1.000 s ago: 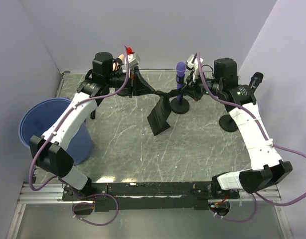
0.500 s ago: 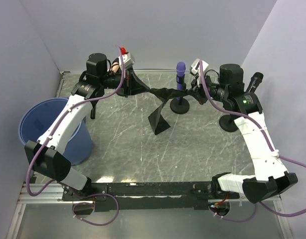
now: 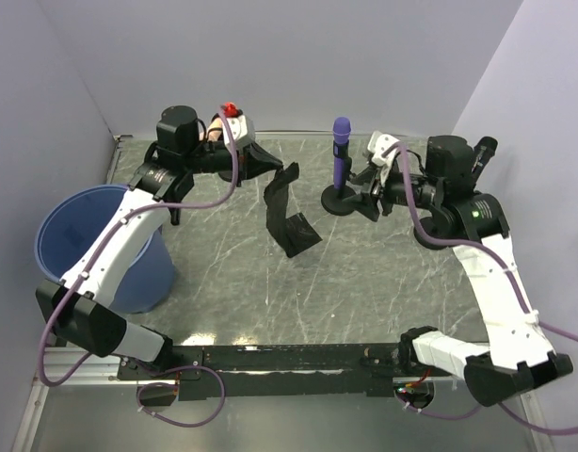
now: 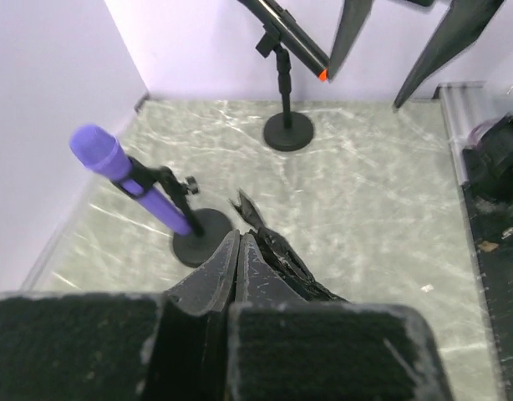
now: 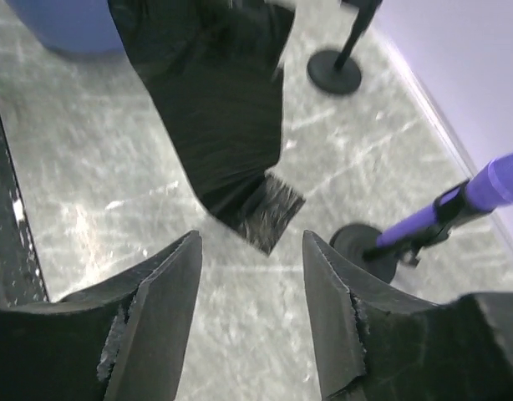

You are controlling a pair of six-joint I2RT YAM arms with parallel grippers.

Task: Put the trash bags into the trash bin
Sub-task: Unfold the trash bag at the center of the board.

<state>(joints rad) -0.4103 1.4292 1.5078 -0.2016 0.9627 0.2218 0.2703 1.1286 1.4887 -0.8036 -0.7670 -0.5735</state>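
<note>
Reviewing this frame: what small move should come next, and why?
Probably lift the left tool and begin swinging it toward the trash bin. It is shut on the trash bag, whose lower end rests on the table, while the right tool is open and apart from it; lifting first should help the bag clear the bin's rim.

Black trash bag (image 3: 278,205) hanging; blue trash bin (image 3: 148,278) upright.

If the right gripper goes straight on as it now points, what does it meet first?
The right gripper would probably meet the black plastic trash bag, at its hanging part; depth is unclear. The purple microphone stand lies beside that line.
</note>
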